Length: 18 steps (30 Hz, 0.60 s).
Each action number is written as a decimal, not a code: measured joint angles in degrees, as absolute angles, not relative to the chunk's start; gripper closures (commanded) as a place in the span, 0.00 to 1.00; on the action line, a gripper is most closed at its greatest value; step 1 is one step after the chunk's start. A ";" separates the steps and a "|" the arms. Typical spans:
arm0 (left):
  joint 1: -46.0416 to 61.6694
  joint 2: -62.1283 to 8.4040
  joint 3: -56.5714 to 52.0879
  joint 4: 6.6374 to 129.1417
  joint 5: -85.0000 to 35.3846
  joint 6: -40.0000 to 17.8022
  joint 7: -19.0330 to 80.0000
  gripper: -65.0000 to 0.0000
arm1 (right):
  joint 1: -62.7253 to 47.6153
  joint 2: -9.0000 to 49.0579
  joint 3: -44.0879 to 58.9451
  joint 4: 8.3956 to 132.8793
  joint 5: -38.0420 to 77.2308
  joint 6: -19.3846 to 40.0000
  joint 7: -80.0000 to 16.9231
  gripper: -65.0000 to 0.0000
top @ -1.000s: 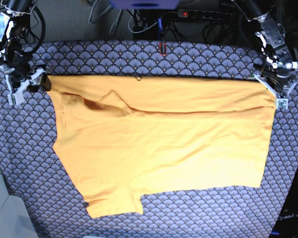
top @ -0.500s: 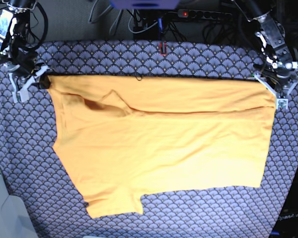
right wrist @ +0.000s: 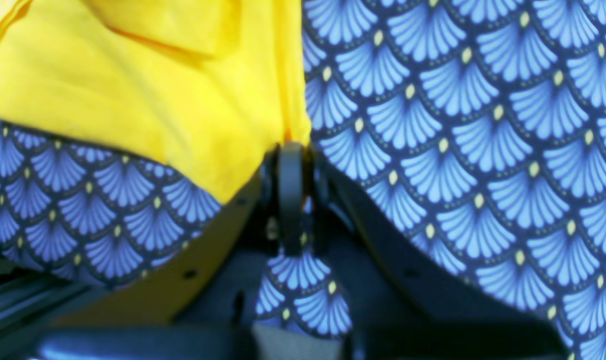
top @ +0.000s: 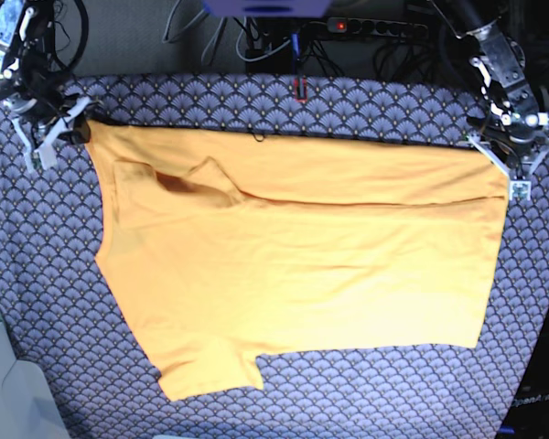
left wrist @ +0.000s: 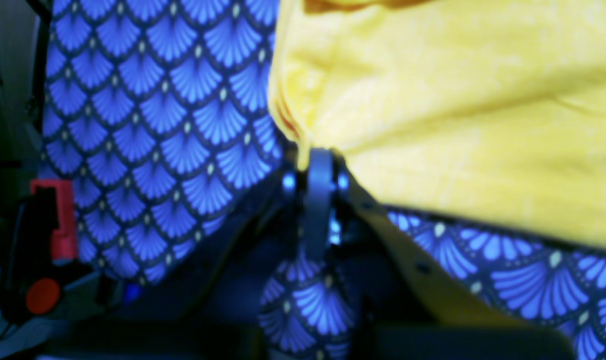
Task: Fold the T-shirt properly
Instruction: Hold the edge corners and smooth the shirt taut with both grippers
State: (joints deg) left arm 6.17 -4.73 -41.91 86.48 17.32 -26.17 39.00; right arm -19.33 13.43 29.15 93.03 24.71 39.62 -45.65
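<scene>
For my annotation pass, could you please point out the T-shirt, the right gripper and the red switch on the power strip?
T-shirt (top: 302, 265), base view, middle of the body panel.
Right gripper (right wrist: 290, 150), right wrist view, closed fingertips pinching the shirt's corner.
Red switch (top: 340, 25), base view, its lit face.

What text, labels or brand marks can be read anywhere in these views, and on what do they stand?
"OpenAr...": pale lettering on the dark robot base at the lower right corner of the base view, cut off by the frame edge and only partly legible.
T-shirt: plain, no print or label visible.
Patterned table cover: fan motif only, no writing.
Wrist views: no readable text.
</scene>
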 measured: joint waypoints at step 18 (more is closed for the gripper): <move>12.62 -4.21 -41.91 93.89 17.10 -26.52 39.13 1.00 | -24.21 13.32 32.67 93.19 25.19 39.81 -45.15 1.00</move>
State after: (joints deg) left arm 12.62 -4.21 -41.91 93.89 17.10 -26.52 39.13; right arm -24.21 13.32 32.67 93.19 25.19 39.81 -45.15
